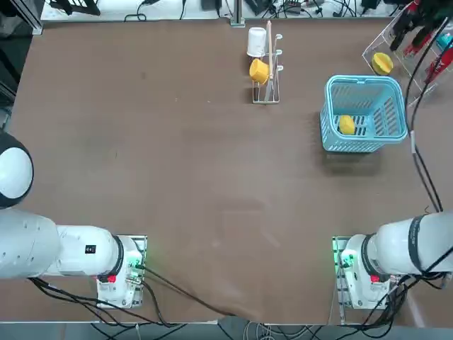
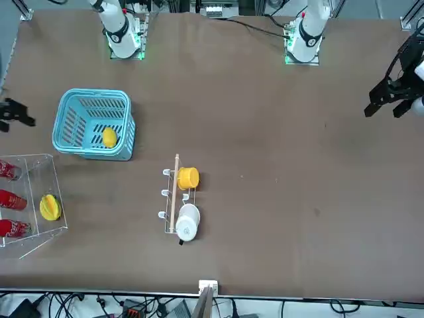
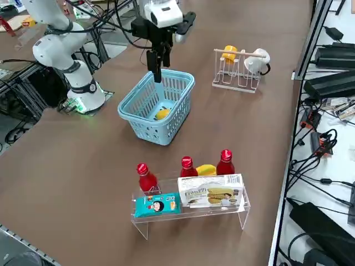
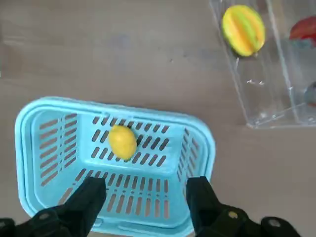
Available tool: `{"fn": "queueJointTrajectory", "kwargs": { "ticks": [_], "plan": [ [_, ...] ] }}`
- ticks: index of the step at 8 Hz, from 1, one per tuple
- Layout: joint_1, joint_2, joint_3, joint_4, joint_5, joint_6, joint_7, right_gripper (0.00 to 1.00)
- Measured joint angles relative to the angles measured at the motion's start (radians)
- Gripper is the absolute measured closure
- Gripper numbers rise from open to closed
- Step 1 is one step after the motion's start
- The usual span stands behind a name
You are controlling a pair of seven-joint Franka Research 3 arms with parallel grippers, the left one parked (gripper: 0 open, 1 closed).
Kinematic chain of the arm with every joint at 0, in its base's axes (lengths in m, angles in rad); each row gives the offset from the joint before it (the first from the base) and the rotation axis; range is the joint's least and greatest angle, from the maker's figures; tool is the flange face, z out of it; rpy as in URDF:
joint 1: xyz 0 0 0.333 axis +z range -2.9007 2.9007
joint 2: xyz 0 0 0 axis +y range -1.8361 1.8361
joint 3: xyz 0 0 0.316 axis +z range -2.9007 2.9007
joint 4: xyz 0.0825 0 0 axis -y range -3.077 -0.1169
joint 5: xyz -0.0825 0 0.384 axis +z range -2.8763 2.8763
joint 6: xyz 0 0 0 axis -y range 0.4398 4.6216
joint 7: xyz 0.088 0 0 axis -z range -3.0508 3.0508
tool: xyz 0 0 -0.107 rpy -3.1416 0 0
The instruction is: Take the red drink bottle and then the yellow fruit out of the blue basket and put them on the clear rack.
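A: Where is the right arm's black two-finger gripper [image 4: 145,197]?

B: It hangs above the light blue slotted plastic basket [image 4: 29,163], over the wall farthest from the clear acrylic rack [image 4: 256,96], fingers spread wide with nothing between them. In the side view the gripper [image 3: 157,69] points straight down at the basket's [image 3: 145,130] far rim.

A: And the small round yellow fruit [image 4: 122,141]?

B: It lies on the basket floor below and just ahead of the fingertips, touching neither. From overhead the fruit [image 1: 346,125] sits in the basket's [image 1: 364,83] left half.

A: The rack?

B: Beyond the basket, apart from it, well off to the gripper's side. Three slim red plastic bottles stand on it in a row; going left to right in the side view: one [image 3: 146,177], a second [image 3: 187,167], a third [image 3: 225,162]. I cannot tell which one is the red drink bottle the task means. A yellow-green ribbed fruit [image 3: 206,170] lies between the second and third.

A: Any writing?

B: A small blue snack packet [image 3: 157,205] with a cartoon face leans at the rack's [image 3: 241,214] front left, and a white box [image 3: 211,192] printed with biscuit pictures stands to its right. I cannot read its lettering. The bottles' whitish label marks [image 2: 12,227] are also illegible.

A: Anything else?

B: A small metal wire stand [image 1: 266,93], well away from the gripper, carries a yellow cup [image 1: 259,70] and a white cup [image 1: 256,41].
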State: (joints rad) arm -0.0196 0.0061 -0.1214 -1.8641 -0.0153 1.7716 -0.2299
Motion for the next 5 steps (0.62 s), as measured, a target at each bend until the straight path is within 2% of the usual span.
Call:
{"fn": "queueJointTrajectory", "kwargs": {
  "ticks": [1, 2, 3, 5],
  "plan": [
    [0.002, -0.031, -0.001, -0.065, 0.0, 0.052, 0.002, 0.0],
    [0.015, -0.089, -0.001, -0.25, 0.0, 0.199, 0.003, 0.0],
    [0.027, -0.113, -0.001, -0.344, 0.0, 0.262, 0.004, 0.0],
    [0.065, -0.136, -0.001, -0.465, -0.001, 0.373, 0.004, 0.0]
  ]
}}
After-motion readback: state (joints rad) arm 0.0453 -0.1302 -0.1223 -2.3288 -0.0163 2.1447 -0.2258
